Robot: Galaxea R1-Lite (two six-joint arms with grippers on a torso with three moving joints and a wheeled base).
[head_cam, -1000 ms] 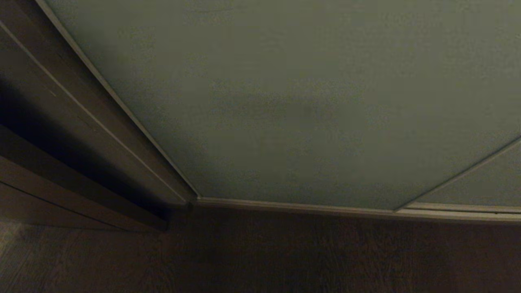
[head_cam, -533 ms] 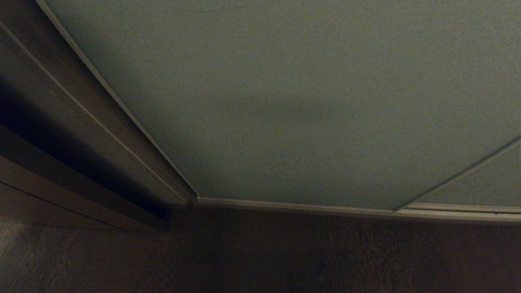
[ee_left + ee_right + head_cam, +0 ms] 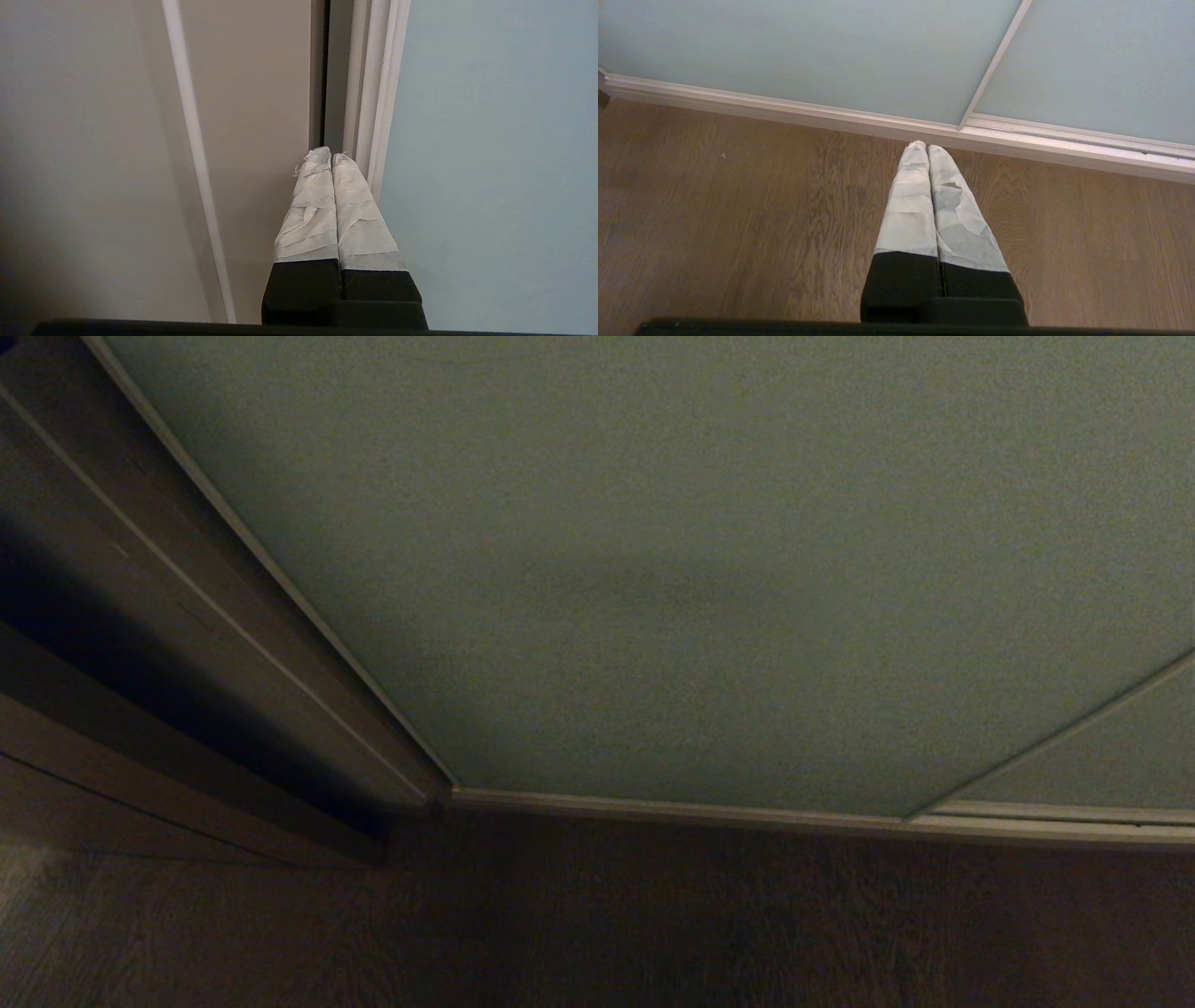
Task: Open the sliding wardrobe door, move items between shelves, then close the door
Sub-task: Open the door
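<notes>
The sliding wardrobe door (image 3: 709,569) is a large pale grey-green panel that fills most of the head view and stands closed against the dark brown side panelling (image 3: 187,644). In the left wrist view my left gripper (image 3: 331,156) is shut and empty, its taped tips at the dark gap beside the door's light frame edge (image 3: 373,93). The door panel (image 3: 495,163) lies to one side of it. My right gripper (image 3: 923,148) is shut and empty, hanging above the wooden floor (image 3: 738,210) near the door's bottom rail (image 3: 878,123). The items and shelves are hidden behind the door.
A beige side panel (image 3: 93,163) with a pale strip (image 3: 187,116) lies on the other side of the left gripper. A second door panel (image 3: 1102,756) overlaps at the right. Dark wooden floor (image 3: 653,924) runs along the bottom rail (image 3: 672,810).
</notes>
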